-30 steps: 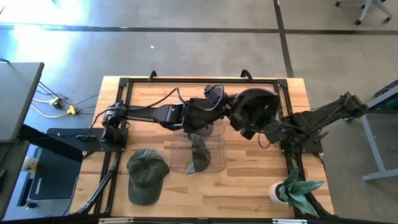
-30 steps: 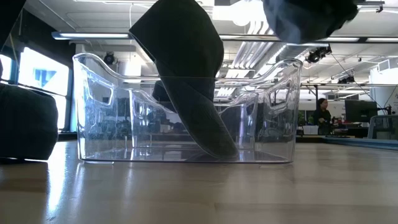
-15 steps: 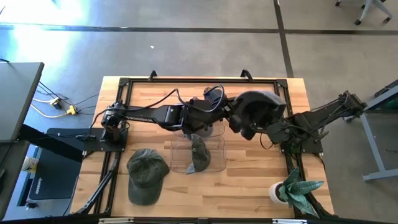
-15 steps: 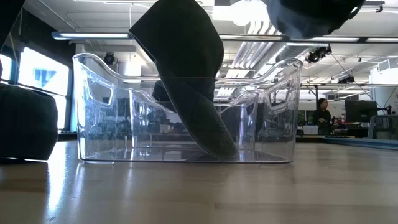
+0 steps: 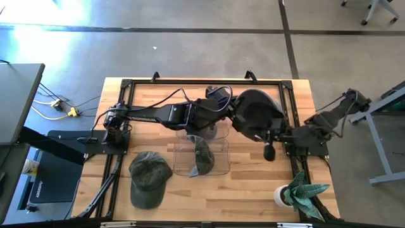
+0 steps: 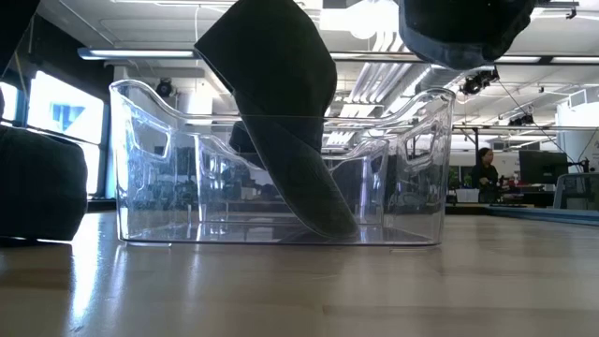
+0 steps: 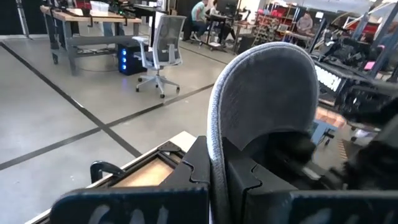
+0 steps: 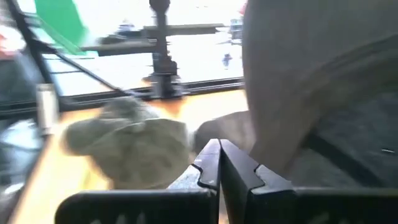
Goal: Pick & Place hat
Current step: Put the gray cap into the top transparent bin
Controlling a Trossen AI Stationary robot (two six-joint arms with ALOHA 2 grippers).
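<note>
We are holding a dark grey hat (image 5: 258, 113) in the air above the table (image 5: 253, 196), just beside the far right corner of the clear bin (image 5: 218, 166). Our left gripper (image 7: 217, 177) is clenching the hat's pale rim between closed fingers. Our right gripper (image 5: 269, 152) is moving and turning close beside the hat's right side, its fingers pressed together on nothing. Another dark hat (image 5: 202, 155) is already leaning inside the bin, and a green hat (image 5: 149, 174) is lying on the table to the bin's left. A potted plant (image 5: 297, 193) is standing at the near right corner. The risk we are seeing: with only a thin rim pinch, the hat may swing, catch the bin's wall and drop outside, or land on the leaning hat and slide off.
</note>
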